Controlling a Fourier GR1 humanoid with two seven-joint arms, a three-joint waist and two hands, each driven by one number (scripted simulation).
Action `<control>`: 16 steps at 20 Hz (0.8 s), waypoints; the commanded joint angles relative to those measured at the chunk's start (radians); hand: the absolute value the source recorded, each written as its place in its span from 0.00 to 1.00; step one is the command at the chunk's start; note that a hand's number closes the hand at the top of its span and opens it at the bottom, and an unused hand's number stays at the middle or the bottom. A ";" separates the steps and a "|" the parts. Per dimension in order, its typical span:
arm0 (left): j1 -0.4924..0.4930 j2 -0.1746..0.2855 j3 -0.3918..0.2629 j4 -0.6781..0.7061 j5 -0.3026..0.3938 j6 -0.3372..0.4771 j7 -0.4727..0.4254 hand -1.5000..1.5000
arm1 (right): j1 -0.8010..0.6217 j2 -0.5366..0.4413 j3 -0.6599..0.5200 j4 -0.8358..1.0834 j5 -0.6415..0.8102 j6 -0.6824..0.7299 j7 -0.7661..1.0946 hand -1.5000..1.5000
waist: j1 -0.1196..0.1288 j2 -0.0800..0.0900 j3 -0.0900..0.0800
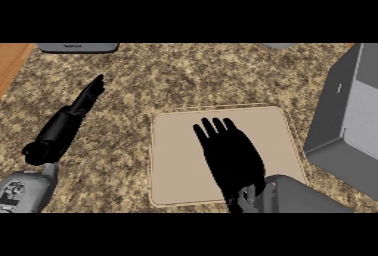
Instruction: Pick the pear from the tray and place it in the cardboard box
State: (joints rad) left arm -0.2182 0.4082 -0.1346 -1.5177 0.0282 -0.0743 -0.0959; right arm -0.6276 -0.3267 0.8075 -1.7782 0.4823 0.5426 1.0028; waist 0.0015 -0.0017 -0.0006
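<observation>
- Tray [173, 165]: a flat beige square with a thin raised rim. It lies on the speckled counter [184, 75] in the middle of the view.
- Right hand [235, 160]: held over the tray's middle, wide open, fingers straight and pointing away from the robot. It holds nothing that shows.
- Pear: not visible. The bare parts of the tray carry no fruit, so if the pear is on the tray it lies hidden under the right hand. Whether the palm touches it cannot be told.
- Left hand [70, 122]: at the view's left, over the counter and well apart from the tray. Its fingers are straight and close together, and it rests and holds nothing.
- Box [347, 120]: a tall grey body at the view's right edge, near the tray's right rim. It looks grey rather than cardboard brown, but is judged to be the target. Its opening cannot be made out from here.
- Step in hand (judgement): the approach to the pick. The right hand is placed over the tray, but no grasp is formed.
- Next move (judgement): the right hand must lower and curl its fingers and thumb round the pear, then lift it clear of the rim.
- Carry (judgement): the path runs rightward and is short. The box stands higher than the tray, so the lift must clear its wall before release.
</observation>
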 commanded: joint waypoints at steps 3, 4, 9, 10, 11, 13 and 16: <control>-0.036 -0.043 0.009 0.068 -0.037 0.002 -0.040 0.50 | -0.018 0.092 -0.029 0.065 0.052 0.102 0.109 0.00 | -0.005 0.002 0.000; 0.002 -0.011 0.030 0.010 0.003 -0.044 -0.021 0.50 | 0.021 0.041 -0.025 0.093 0.102 0.054 0.022 0.00 | 0.000 0.001 0.000; -0.013 -0.053 0.018 0.005 -0.041 -0.022 0.022 0.50 | 0.057 0.048 -0.062 0.117 0.158 0.098 -0.012 0.00 | -0.002 0.001 0.000; 0.043 -0.021 0.041 0.024 -0.021 -0.059 -0.057 0.50 | 0.072 0.052 -0.014 0.157 0.221 0.043 -0.026 0.00 | 0.002 0.002 0.000; -0.039 -0.027 0.055 0.031 -0.025 -0.061 0.008 0.50 | 0.073 0.033 -0.061 0.155 0.227 0.051 -0.079 0.00 | -0.002 0.002 0.001; 0.007 -0.055 0.028 -0.102 -0.046 -0.038 0.098 0.50 | 0.072 0.085 -0.092 0.182 0.247 0.065 -0.109 0.00 | 0.003 0.001 0.001; -0.054 -0.051 0.086 0.062 -0.059 -0.076 0.000 0.50 | 0.148 0.089 -0.103 0.124 0.278 0.098 -0.117 0.00 | -0.005 0.002 0.000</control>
State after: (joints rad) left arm -0.2338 0.3610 -0.0834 -1.5192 -0.0139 -0.1264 -0.0680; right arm -0.5302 -0.2468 0.7370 -1.6182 0.7273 0.6037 0.8782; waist 0.0011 -0.0002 0.0000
